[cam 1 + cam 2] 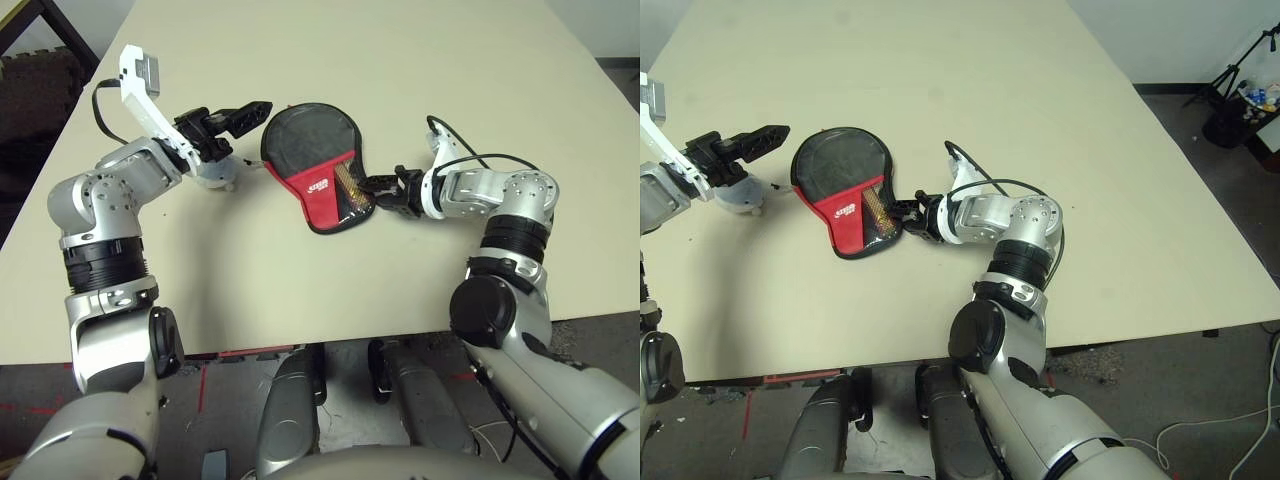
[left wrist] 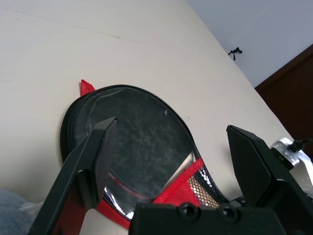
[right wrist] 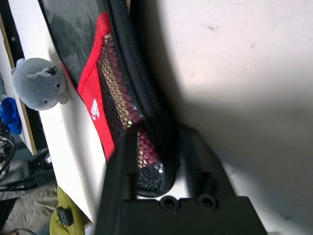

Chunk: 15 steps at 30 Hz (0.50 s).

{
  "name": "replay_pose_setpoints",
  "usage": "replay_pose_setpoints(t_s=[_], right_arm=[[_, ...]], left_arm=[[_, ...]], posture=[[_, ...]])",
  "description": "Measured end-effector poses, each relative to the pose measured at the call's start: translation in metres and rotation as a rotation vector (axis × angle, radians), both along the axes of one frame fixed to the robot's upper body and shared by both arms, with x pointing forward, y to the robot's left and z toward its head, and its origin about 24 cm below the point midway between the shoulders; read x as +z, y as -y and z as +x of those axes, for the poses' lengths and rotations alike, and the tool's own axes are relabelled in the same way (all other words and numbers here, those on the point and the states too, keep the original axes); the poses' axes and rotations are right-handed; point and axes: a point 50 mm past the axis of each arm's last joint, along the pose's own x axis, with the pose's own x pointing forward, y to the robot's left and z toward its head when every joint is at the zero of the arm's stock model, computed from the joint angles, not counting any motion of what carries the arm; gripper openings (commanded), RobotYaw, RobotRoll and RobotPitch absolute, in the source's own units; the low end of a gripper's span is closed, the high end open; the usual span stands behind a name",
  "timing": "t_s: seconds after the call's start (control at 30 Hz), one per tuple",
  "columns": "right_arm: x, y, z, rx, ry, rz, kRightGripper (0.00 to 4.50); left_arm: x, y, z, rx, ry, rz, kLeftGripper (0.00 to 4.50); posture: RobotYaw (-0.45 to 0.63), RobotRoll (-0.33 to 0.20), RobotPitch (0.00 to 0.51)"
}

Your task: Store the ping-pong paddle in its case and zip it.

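The black-and-red, paddle-shaped cloth case (image 1: 325, 195), with the black round paddle (image 1: 308, 140) inside, lies long and slanted, narrow end by the black right gripper (image 1: 368, 185), which pinches its edge. Its round end points away, near the black left gripper (image 1: 258, 114), fingers wide apart.

The paddle's handle (image 3: 145, 147) is partly hidden behind the mesh, and 1 gripper finger (image 3: 126, 166) covers some (how much, I cannot tell).

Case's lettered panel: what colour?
Red with white lettering; shows best in the left eye view, on the case.
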Motion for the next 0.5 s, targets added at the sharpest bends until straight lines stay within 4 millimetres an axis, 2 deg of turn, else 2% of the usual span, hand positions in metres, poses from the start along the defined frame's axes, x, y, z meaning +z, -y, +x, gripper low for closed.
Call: replay_pose_setpoints(t_s=[0.07,0.1,0.33,0.5], right_arm=[[0.0003,0.0006,0.0007,-0.009,0.0,0.006,0.2],[0.0004,0.0009,0.0009,-0.012,-0.001,0.01,0.03],[0.0003,0.0003,-0.0003,0.001,-0.008,0.011,0.03],[-0.0024,-0.0061,-0.0084,0.095,0.027,0.024,0.03]], left_arm=[[-0.001,0.0007,-0.0001,-0.001,-0.001,-0.001,4.5],[-0.0015,0.0009,-0.0003,-0.001,-0.001,-0.001,4.5],[-0.001,0.0006,-0.001,0.007,0.006,0.001,4.5],[-0.0001,0.0004,-0.0006,0.012,0.018,0.0,4.5]], posture=[[0.01,0.0,0.243],[0.01,0.0,0.243],[0.0,0.0,0.243],[-0.01,0.0,0.241]])
